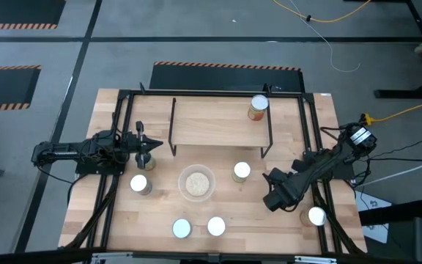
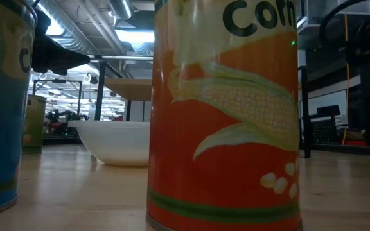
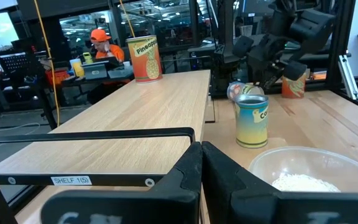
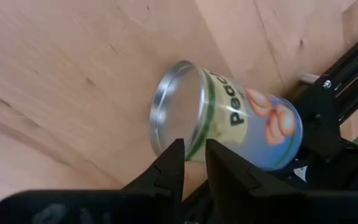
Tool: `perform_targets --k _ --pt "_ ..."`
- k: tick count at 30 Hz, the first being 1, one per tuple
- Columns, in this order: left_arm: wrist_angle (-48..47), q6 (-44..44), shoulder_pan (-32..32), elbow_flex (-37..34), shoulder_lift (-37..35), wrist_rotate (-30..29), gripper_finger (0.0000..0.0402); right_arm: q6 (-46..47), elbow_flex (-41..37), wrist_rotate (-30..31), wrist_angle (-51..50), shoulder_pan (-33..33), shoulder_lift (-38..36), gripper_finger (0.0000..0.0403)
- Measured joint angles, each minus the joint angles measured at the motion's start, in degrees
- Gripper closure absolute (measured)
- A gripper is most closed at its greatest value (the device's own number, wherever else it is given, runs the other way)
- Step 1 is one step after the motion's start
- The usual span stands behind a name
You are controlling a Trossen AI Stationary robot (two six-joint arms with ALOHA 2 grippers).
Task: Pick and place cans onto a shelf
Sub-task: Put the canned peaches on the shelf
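Note:
One can [image 1: 258,107], with a pineapple label [image 3: 145,58], stands on the shelf [image 1: 211,121] at its far right end. Several cans stand upright on the tabletop: one [image 1: 141,184] left of the bowl, one [image 1: 242,171] right of it, two [image 1: 182,228] [image 1: 216,226] near the front edge, and a peach-labelled one [image 1: 316,215] [image 4: 229,118] by the right rail. My left gripper [image 1: 151,145] [image 3: 199,152] is shut and empty at the shelf's left end. My right gripper [image 1: 271,192] [image 4: 194,149] is part open and empty, above and beside the peach can.
A clear bowl [image 1: 196,183] with pale contents stands mid-table in front of the shelf. Black frame rails [image 1: 328,213] run along both table sides. A small dark round thing [image 1: 146,159] shows just below my left gripper. A person sits beyond the table [image 3: 99,45].

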Motion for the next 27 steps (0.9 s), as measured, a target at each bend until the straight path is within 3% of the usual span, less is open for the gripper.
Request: perform_targets --k 16,27 --pt "0.00 -0.07 0.01 -0.02 0.00 0.00 0.0401 0.40 0.45 4.49 0.36 0.00 0.00 0.0331" --pt "0.00 -0.20 0.00 -0.01 -0.01 0.00 0.0401 0.49 0.45 2.65 1.74 0.15 0.00 0.0331"
